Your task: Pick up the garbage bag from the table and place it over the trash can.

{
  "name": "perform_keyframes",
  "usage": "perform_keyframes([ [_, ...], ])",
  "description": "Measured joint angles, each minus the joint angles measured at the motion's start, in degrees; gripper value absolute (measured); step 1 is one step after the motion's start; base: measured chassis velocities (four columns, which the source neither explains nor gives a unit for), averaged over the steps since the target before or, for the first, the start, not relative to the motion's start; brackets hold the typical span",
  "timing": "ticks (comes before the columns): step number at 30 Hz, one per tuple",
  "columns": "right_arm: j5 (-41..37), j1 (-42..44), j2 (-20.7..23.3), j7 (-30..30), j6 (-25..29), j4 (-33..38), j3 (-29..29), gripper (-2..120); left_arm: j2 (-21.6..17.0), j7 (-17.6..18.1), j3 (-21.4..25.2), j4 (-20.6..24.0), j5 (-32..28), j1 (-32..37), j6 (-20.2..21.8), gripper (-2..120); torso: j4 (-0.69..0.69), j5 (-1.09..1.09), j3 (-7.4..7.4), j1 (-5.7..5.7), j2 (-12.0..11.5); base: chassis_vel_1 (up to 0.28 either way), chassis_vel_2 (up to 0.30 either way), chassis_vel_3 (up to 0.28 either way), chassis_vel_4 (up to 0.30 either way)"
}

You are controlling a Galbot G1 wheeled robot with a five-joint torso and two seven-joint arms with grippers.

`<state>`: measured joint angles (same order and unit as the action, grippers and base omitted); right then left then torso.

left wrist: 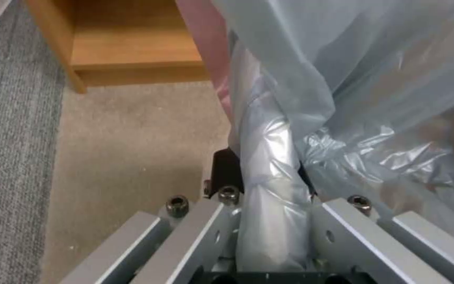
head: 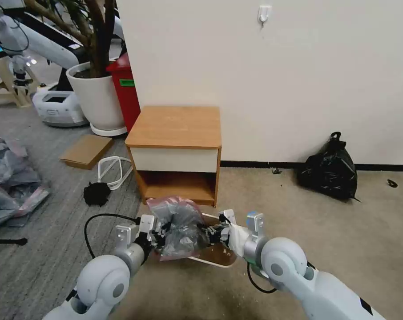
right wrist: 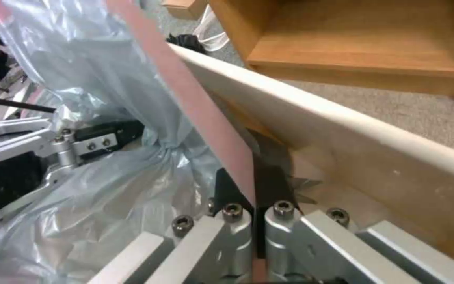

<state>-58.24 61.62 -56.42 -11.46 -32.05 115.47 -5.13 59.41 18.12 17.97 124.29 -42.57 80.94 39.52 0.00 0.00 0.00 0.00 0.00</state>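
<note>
With the desk [head: 175, 126] bare on top, I hold the garbage bag [head: 177, 226] stretched between both arms above the trash can [head: 219, 258], which stands on the carpet just in front of the desk's open lower shelf. The pick-up looks done; what is left, as I judge it, is to spread the mouth wider and seat the pinkish-red rim band over the can's rolled edge.

My left end effector [head: 155, 235] is clamped on a gathered fold of the grey plastic, the film bunched between its fingers [left wrist: 227, 173] in the left wrist view. My right end effector [head: 219, 233] is clenched on the rim band, which runs up from its closed jaws beside the can's cream wall [right wrist: 343, 130] in the right wrist view.

The bag hangs crumpled between the two end effectors, over the can's left part; the can's near right corner lies uncovered, and the band does not yet wrap any edge that I can see.
</note>
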Motion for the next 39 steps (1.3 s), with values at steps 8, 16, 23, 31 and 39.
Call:
perform_keyframes([
  [8, -0.2, 0.9, 2.6, 0.1, 0.3, 2.9, 2.3, 0, -0.3, -0.1, 0.0, -1.8, 0.3, -0.3, -0.5, 3, 0.00, 0.01, 0.00, 0.00, 0.0, 0.000, 0.000, 0.000, 0.000],
  [16, -2.9, 0.1, 5.9, 0.0, 0.2, 6.3, 5.0, 0, 0.3, -0.2, -1.4, -4.2, 1.4, -1.2, -1.0, 3, 0.00, 0.00, 0.00, 0.00, 0.0, 0.000, 0.000, 0.000, 0.000],
  [23, -4.6, -2.3, 6.3, -1.4, -0.8, 5.9, 5.4, 0, 0.7, -0.4, -2.3, -4.8, 2.0, -1.4, -1.0, 3, 0.00, 0.00, 0.00, 0.00, 0.0, 0.000, 0.000, 0.000, 0.000],
  [31, -6.7, -5.7, 6.5, -4.5, -4.0, 0.9, 5.0, 0, 0.3, -4.5, -1.3, -3.8, 4.2, 0.1, -2.4, 3, 0.01, 0.00, 0.00, 0.00, 0.0, 0.000, 0.000, 0.000, 0.000],
  [39, -8.0, -5.7, 7.0, -7.0, -8.3, -1.9, 5.5, 0, -0.1, -9.2, 0.6, -3.3, 6.8, 1.7, -5.4, 3, 0.00, 0.00, 0.00, 0.00, 0.0, 0.000, 0.000, 0.000, 0.000],
])
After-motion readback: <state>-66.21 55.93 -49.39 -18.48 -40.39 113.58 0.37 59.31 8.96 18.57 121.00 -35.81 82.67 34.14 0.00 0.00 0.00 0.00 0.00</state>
